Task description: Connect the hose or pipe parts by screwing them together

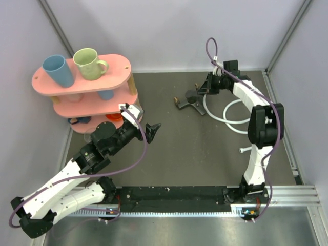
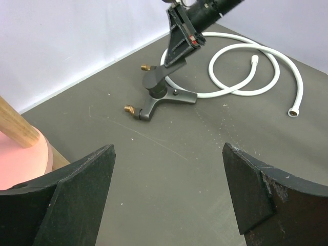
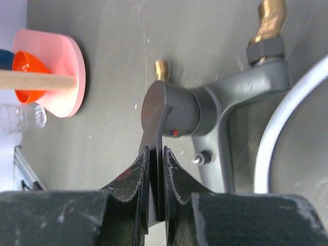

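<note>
The dark Y-shaped tap fitting (image 1: 188,101) lies on the grey table at the back middle, its brass threaded ends (image 3: 270,15) pointing away from the arm. My right gripper (image 3: 157,159) is shut on the fitting's flat lever handle (image 3: 156,123), pinching it edge-on between both fingers. The white hose (image 1: 230,120) lies in loops just right of the fitting (image 2: 163,95), with one end nut (image 2: 292,112) loose on the table. My left gripper (image 2: 169,184) hangs open over bare table, well short of the fitting, with nothing between its fingers.
A pink three-tier rack (image 1: 82,82) with a blue mug (image 1: 59,70) and a green mug (image 1: 89,63) stands at the back left. An orange bowl (image 3: 31,64) and a clear glass (image 3: 23,118) sit low on it. Purple cables (image 1: 210,48) loop above the right arm.
</note>
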